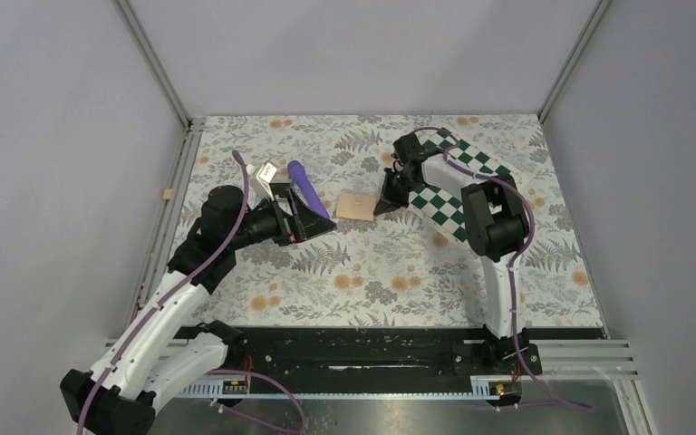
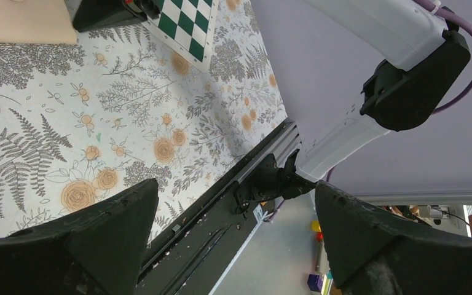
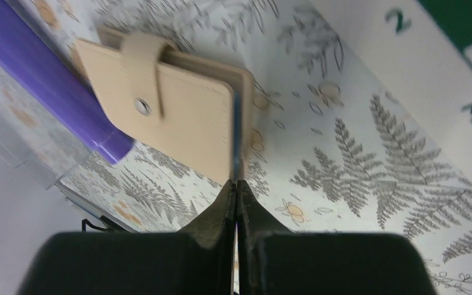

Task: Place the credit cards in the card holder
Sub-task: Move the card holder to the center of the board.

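Right gripper (image 3: pixel 236 182) is shut with no card in it, its tips by the side of the small tan folding card holder (image 3: pixel 178 117), a thin blue strip seen edge-on between the holder's panels. The holder lies closed, strap snapped, on the floral-print table (image 1: pixel 390 272) between the arms. A purple plastic cylinder (image 3: pixel 37 74) sits just beside it. Left gripper (image 2: pixel 233 187) hangs wide open, holding nothing.

Left arm (image 1: pixel 159 308) reaches forward with its elbow bent; its end effector (image 2: pixel 233 190) is rolled sideways, fingers spread wide with nothing between them; right arm (image 1: pixel 500 281) folds inward, its end effector (image 3: pixel 236 184) low, fingers shut beside the card holder with no card between them.
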Tool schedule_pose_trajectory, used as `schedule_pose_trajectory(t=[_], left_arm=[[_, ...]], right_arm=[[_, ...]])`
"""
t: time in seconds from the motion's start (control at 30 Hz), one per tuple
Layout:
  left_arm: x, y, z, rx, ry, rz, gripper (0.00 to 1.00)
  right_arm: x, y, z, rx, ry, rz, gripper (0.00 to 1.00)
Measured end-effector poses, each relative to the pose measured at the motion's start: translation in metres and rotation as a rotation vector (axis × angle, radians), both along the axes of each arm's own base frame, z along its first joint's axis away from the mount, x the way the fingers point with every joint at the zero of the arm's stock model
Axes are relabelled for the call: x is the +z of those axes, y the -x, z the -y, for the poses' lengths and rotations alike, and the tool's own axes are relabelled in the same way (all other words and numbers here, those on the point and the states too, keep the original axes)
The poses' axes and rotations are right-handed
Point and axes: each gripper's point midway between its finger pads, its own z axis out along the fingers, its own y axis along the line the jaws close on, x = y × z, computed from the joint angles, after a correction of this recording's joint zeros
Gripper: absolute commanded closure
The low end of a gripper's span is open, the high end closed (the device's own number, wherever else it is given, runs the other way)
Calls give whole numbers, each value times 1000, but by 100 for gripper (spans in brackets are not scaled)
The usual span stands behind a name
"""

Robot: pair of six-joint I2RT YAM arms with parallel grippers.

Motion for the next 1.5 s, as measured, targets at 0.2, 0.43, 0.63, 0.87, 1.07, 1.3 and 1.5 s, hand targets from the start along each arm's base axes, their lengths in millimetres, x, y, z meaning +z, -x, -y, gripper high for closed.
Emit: schedule_pose_trajectory(t=[0.2, 0.43, 0.63, 0.87, 1.07, 1.3, 1.5], left_arm=[[-8, 7, -5, 7, -12, -17, 1], [-31, 5, -10, 37, -72, -73, 1], [-69, -36, 1, 65, -203, -223, 14], [-134, -105, 22, 81, -373, -392, 43], [-181, -162, 35, 112, -479, -438, 45], [-214, -181, 24, 192, -587, -475, 45], [-219, -198, 25, 221, -609, -466, 44]], right_arm=[[-2, 44, 11, 20, -15, -60, 100], [22, 78, 20, 33, -54, -22, 72], [29, 74, 18, 34, -75, 12, 50], [29, 60, 9, 22, -96, 6, 42], [21, 38, -1, -24, -111, -26, 42], [8, 26, -4, -78, -110, -77, 43], [10, 13, -10, -107, -121, -80, 44]])
